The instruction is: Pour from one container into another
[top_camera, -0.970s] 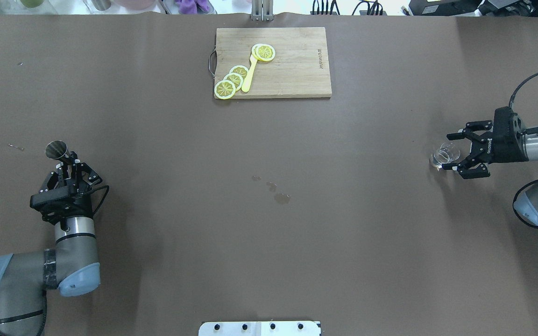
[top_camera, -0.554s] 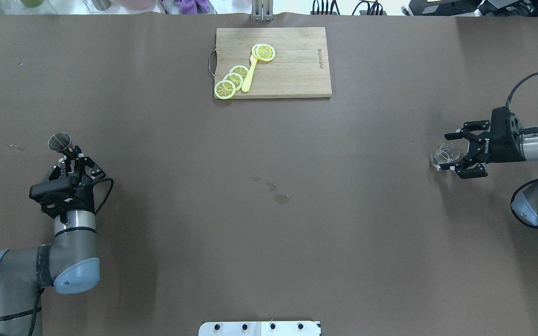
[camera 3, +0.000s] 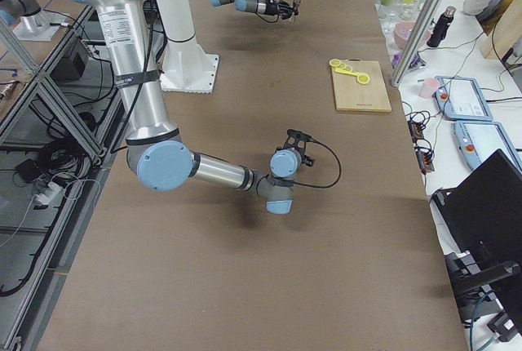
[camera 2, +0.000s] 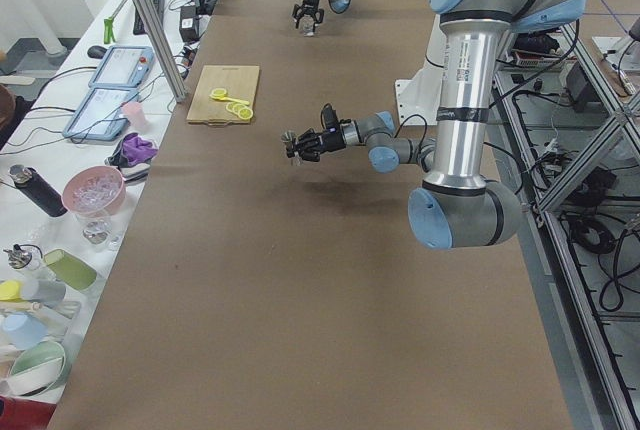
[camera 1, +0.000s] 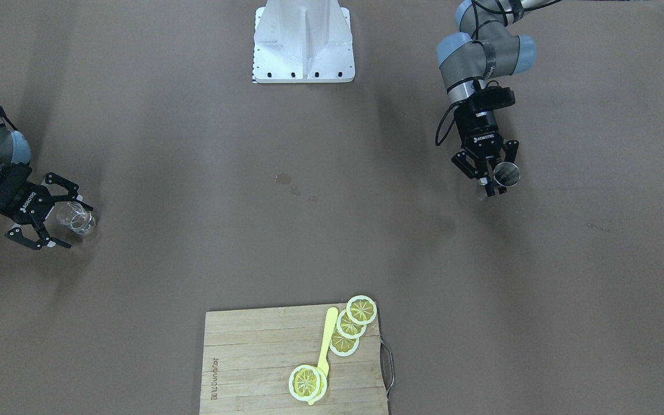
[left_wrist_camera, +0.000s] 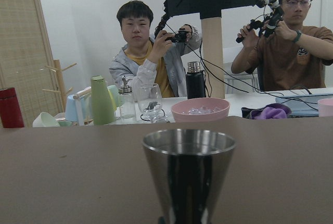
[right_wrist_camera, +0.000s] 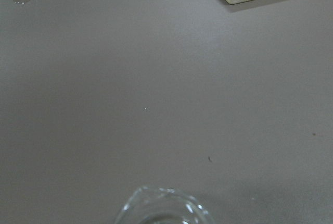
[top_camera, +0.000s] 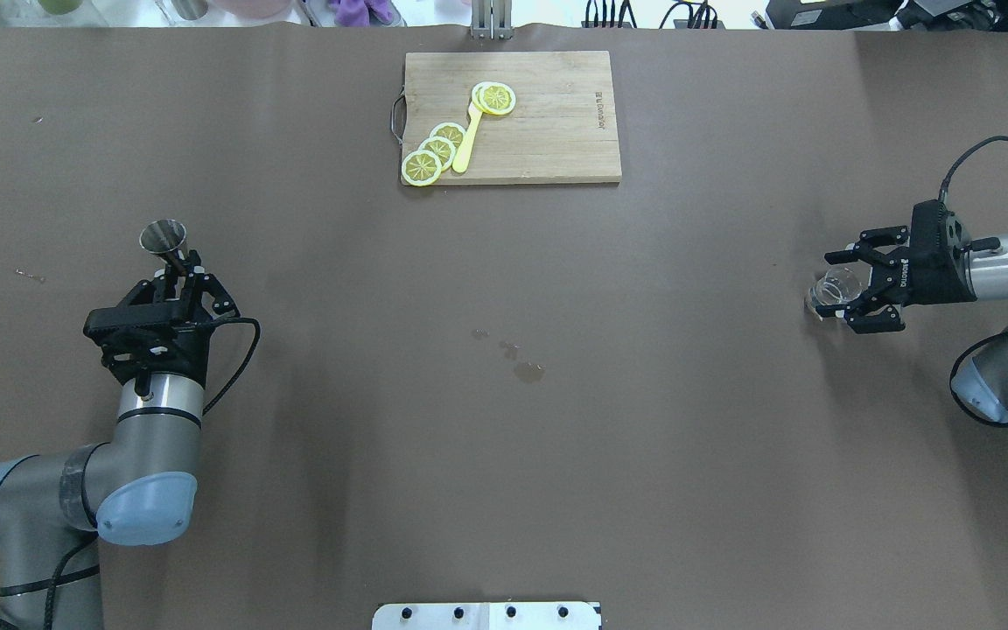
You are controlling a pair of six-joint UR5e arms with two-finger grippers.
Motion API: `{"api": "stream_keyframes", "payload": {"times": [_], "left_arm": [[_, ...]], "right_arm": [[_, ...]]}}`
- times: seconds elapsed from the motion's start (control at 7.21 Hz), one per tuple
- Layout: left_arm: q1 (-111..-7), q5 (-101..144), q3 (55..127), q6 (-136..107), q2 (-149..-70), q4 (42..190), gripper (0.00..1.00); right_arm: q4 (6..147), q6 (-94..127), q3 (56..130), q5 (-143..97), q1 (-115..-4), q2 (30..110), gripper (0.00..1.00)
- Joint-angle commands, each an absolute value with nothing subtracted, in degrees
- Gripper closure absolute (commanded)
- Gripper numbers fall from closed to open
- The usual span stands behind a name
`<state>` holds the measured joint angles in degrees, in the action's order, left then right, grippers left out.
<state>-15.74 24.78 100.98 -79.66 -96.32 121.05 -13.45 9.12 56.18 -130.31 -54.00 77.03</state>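
While the left gripper (top_camera: 178,269) is clamped on the narrow waist of the steel jigger (top_camera: 163,236), holding it upright and clear of the table (top_camera: 504,490) on the robot's left side, the right gripper (top_camera: 840,292) sits far across at the other end with its jaws spread wide on either side of the glass cup (top_camera: 833,289); the cup stands on the table between the fingers, and I see no pad pressed against the glass, so I judge it not yet grasped; from the left wrist camera the steel jigger (left_wrist_camera: 189,177) fills the lower middle, its upper mouth level and facing up, which suits a receiver; from the right wrist camera only the rim of the glass cup (right_wrist_camera: 164,208) shows at the bottom edge, and I cannot tell whether any liquid is in it; I read the step in hand as the pick-up of the pouring vessel, with the receiver already in the air; the next move, as I judge it, calls for closing the right fingers gently and squarely on the cup's wall, since it looks small, smooth and light and could skid or tip if one finger arrives first; after that both arms need to come toward the middle, as the two vessels are well apart, and the cup's lip has to end up just above the jigger's small mouth before any tilt; a few wet spots (top_camera: 521,363) mark the centre of the table, and the cutting board (top_camera: 556,131) with its lemon slices (top_camera: 434,153) lies at the far edge, out of the likely path
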Motion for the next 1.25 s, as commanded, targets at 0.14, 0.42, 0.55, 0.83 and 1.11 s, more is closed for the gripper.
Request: {"api": "stream_keyframes", "payload": {"times": [0.14, 0.42, 0.55, 0.83, 1.11], "left_arm": [[-15.47, 29.59, 100.90, -69.17, -98.87, 131.74, 1.00], [-15.29, 32.68, 101.25, -59.77, -101.50, 135.67, 1.00], [-15.21, 36.70, 98.99, -47.50, -104.73, 145.10, 1.00], [-15.82, 41.37, 96.94, -34.06, -108.88, 150.03, 1.00], [-16.96, 47.96, 96.33, -26.67, -113.01, 150.12, 1.00]], "right_arm": [[-13.45, 10.10, 56.07, -130.34, -53.96, 77.17, 0.19], [-13.54, 10.81, 56.07, -130.43, -53.88, 77.26, 0.19], [-13.62, 11.07, 56.07, -130.43, -53.88, 77.26, 0.19], [-13.80, 11.25, 56.16, -130.60, -53.79, 77.43, 0.19], [-13.89, 12.30, 56.34, -130.87, -53.79, 77.69, 0.20]]}}
